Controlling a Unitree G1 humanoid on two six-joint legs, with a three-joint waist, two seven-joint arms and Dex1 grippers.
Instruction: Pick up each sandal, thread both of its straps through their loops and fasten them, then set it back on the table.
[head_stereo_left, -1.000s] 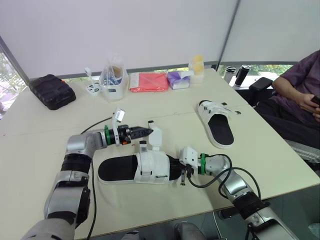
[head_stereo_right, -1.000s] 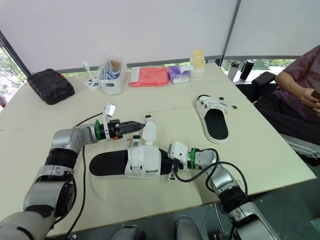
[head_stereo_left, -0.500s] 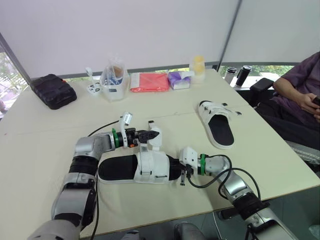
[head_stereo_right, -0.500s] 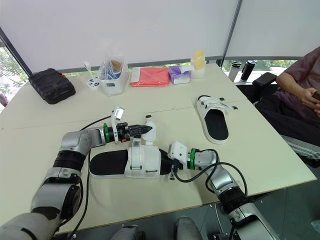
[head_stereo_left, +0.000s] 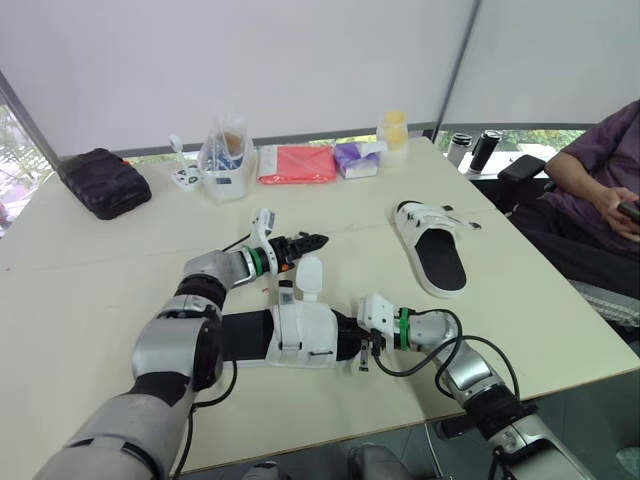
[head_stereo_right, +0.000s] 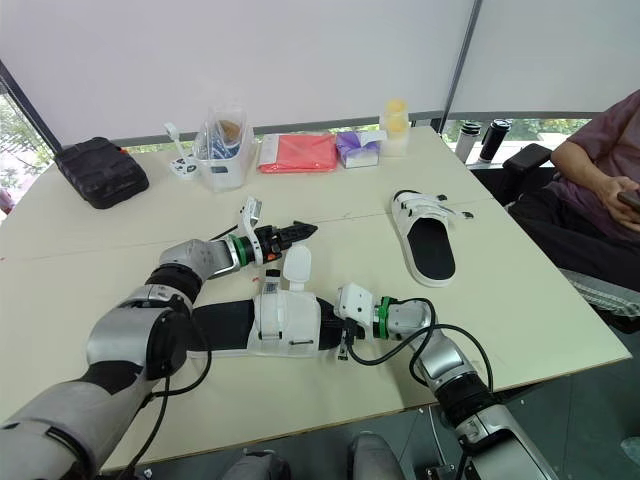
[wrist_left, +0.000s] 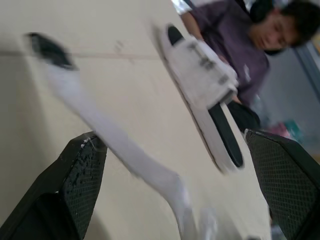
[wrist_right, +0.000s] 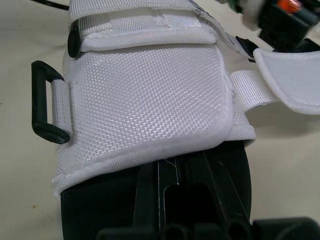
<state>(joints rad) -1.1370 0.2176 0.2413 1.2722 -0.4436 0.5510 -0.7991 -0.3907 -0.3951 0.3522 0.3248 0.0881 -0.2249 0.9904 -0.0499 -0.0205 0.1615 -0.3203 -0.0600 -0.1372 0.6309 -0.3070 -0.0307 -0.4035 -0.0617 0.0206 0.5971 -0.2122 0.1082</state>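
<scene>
White sandals: two, both lying sole-down on the worktop (head_stereo_left: 90, 270), well apart.
Near sandal (head_stereo_left: 300, 335): its long axis runs left to right, with the black heel end to the left and the strapped toe end to the right.
Far sandal (head_stereo_left: 435, 245): it lies on the right side, long axis near to far, heel near and straps at the far end.
Loose straps (head_stereo_left: 308, 273): two, standing up from the far edge of the near sandal's upper.
Black loops (wrist_right: 47, 102): two, at the edge of the wide white upper.
Left end effector (head_stereo_left: 312, 241): it hovers just beyond the loose straps and points right, fingers spread.
Right end effector (head_stereo_left: 362, 345): at the near sandal's toe end, fingers pressed together on the black sole.
Clear tub (head_stereo_left: 226, 165): on the far side, left of middle. It holds a bag and small items too small to name.
Far-edge items: one black pouch (head_stereo_left: 105, 182), one red packet (head_stereo_left: 297, 163), one purple packet (head_stereo_left: 357, 158), one yellow-topped cup (head_stereo_left: 394, 130) and two dark bottles (head_stereo_left: 487, 148).
Person (head_stereo_left: 600, 190): seated at the right.
</scene>
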